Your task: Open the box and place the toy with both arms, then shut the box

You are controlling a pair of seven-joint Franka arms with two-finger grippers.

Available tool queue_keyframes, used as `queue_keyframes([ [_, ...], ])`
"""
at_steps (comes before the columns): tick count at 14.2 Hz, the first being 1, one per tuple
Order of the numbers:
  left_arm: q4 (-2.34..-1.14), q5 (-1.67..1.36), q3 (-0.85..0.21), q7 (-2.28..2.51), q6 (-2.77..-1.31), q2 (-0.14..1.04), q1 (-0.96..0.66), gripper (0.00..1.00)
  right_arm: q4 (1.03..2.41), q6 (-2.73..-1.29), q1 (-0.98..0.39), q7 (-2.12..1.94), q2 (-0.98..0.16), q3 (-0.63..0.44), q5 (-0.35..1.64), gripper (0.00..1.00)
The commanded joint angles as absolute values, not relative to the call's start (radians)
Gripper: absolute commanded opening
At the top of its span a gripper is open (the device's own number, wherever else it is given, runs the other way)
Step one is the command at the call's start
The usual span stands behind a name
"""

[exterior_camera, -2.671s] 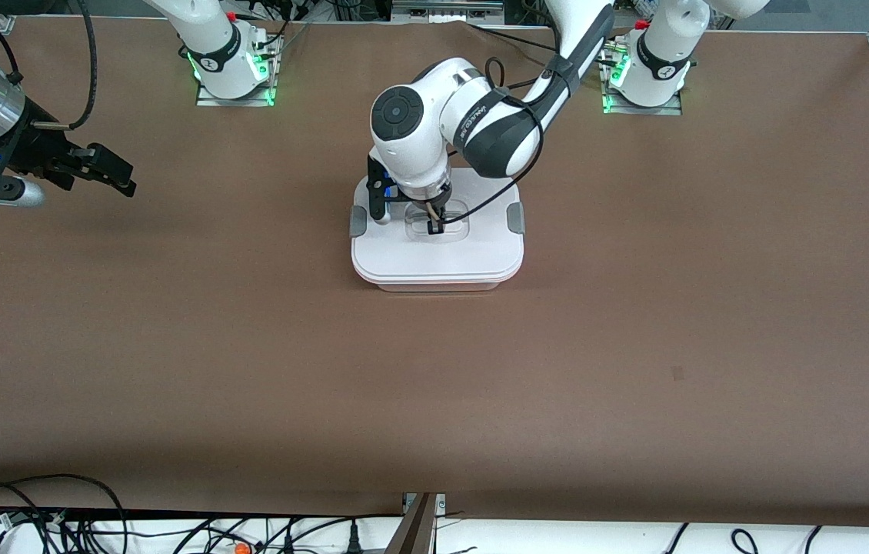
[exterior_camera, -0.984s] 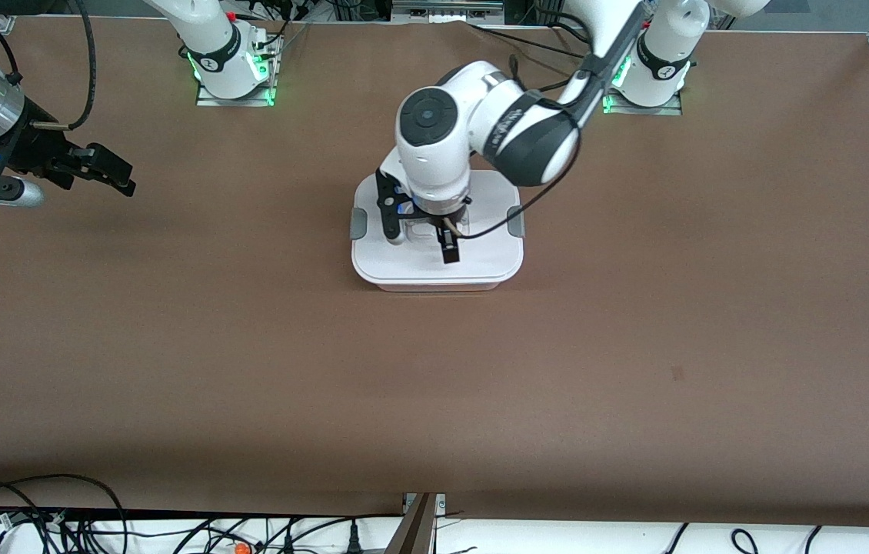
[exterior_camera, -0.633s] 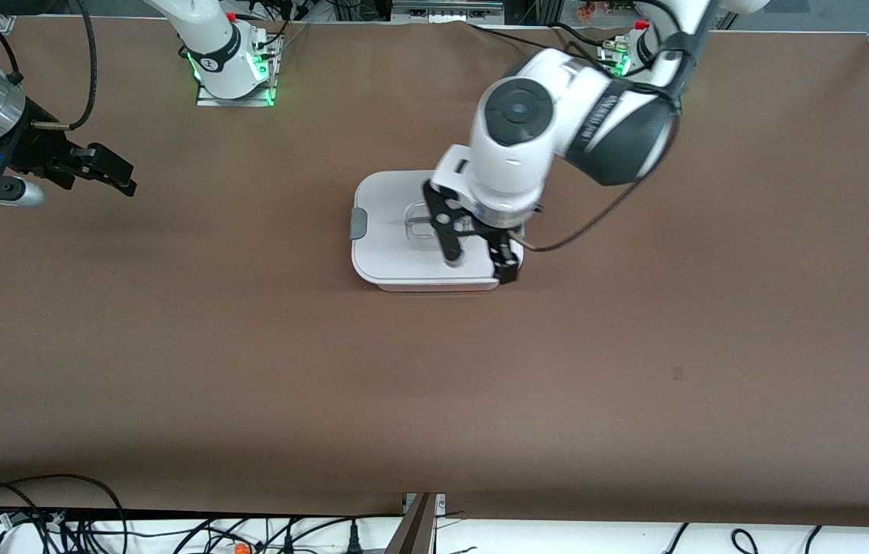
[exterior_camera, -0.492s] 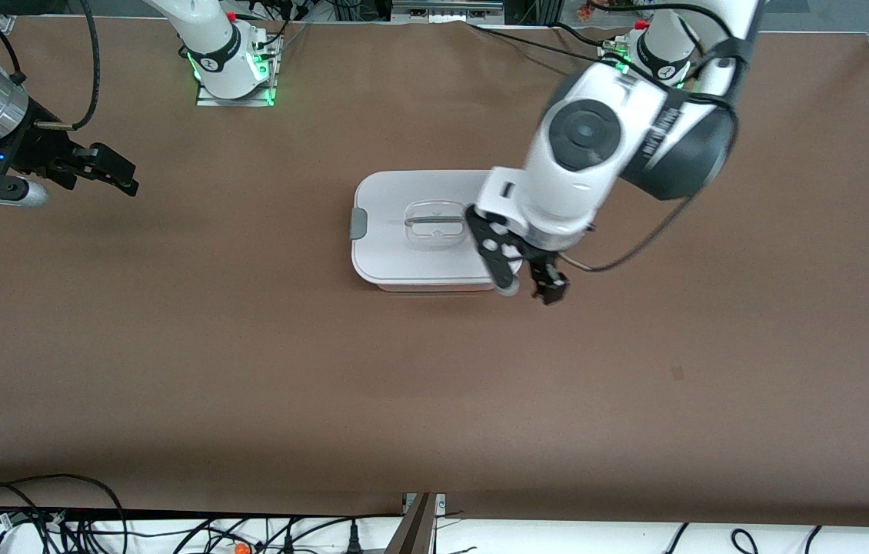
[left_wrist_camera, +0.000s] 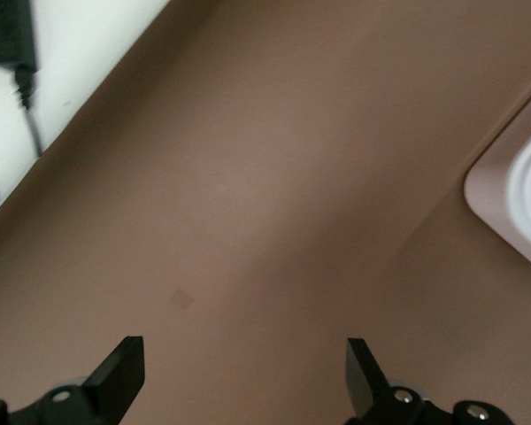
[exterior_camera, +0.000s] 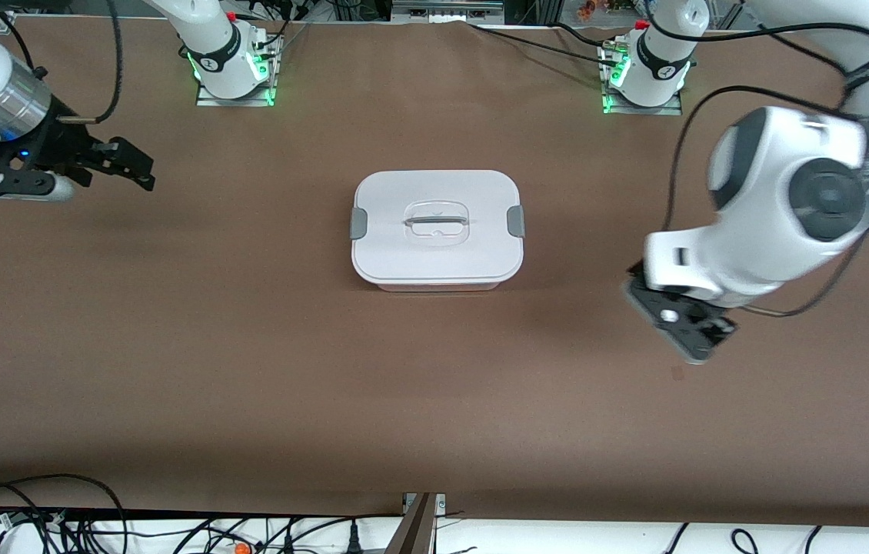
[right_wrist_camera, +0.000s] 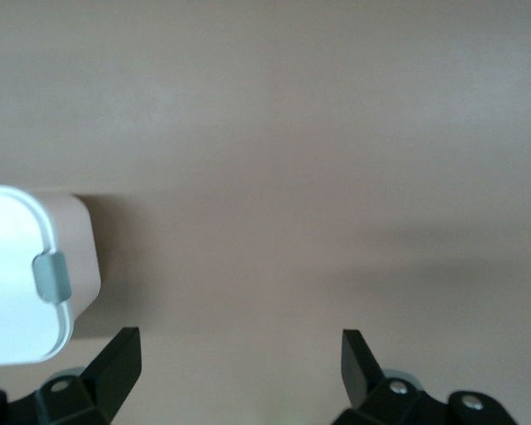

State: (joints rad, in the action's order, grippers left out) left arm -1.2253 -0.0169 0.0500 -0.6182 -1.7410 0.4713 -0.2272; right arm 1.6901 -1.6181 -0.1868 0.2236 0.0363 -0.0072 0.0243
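Note:
The box (exterior_camera: 437, 231) stands mid-table with its white lid on, grey clips at both ends and the clear handle (exterior_camera: 436, 221) on top. One corner of it shows in the left wrist view (left_wrist_camera: 518, 195). Its clip end shows in the right wrist view (right_wrist_camera: 26, 274). My left gripper (exterior_camera: 682, 325) hangs open over bare table toward the left arm's end, apart from the box, with nothing between its fingers (left_wrist_camera: 122, 370). My right gripper (exterior_camera: 136, 166) waits open and empty over the table toward the right arm's end (right_wrist_camera: 239, 365). The toy is out of view.
Both arm bases (exterior_camera: 231, 65) (exterior_camera: 646, 73) with green lights stand along the table's edge farthest from the front camera. Cables (exterior_camera: 34, 515) lie off the table's edge nearest that camera. A small dark mark (exterior_camera: 677, 374) is on the brown tabletop below the left gripper.
My left gripper has risen off the lid handle and swung away from the box to the left arm's end of the table. The lid stays on. The right gripper shifted slightly.

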Motion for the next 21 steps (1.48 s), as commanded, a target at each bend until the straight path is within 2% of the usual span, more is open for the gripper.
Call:
queue_keyframes([
  [1, -1.261, -0.031, 0.055, -0.62, -1.726, 0.397, -0.137, 1.0, 1.671, -1.566, -0.187, 0.23, 0.043, 0.005, 0.012, 1.0],
  [4, -1.308, -0.029, 0.115, -0.608, -1.724, 0.318, -0.103, 1.0, 1.667, -1.562, -0.187, 0.232, 0.041, 0.005, 0.014, 1.0],
  [6, -1.359, -0.047, 0.114, -0.531, -1.721, 0.26, -0.028, 1.0, 1.667, -1.562, -0.187, 0.232, 0.041, 0.003, 0.014, 1.0],
  [9, -1.48, -0.057, 0.112, -0.354, -1.714, 0.145, -0.021, 1.0, 1.667, -1.562, -0.187, 0.235, 0.041, 0.005, 0.012, 1.0],
  [11, -1.512, -0.057, 0.109, -0.267, -1.616, 0.103, -0.021, 1.0, 1.666, -1.575, -0.184, 0.244, 0.034, 0.0, -0.001, 1.0],
  [16, -1.508, -0.055, 0.075, -0.081, -1.471, 0.075, -0.023, 1.0, 1.525, -1.577, -0.184, 0.241, -0.06, -0.003, -0.028, 1.0],
  [21, -1.457, -0.055, 0.08, -0.081, -1.463, 0.129, -0.028, 1.0, 1.52, -1.578, -0.196, 0.242, -0.06, 0.003, -0.029, 1.0],
])
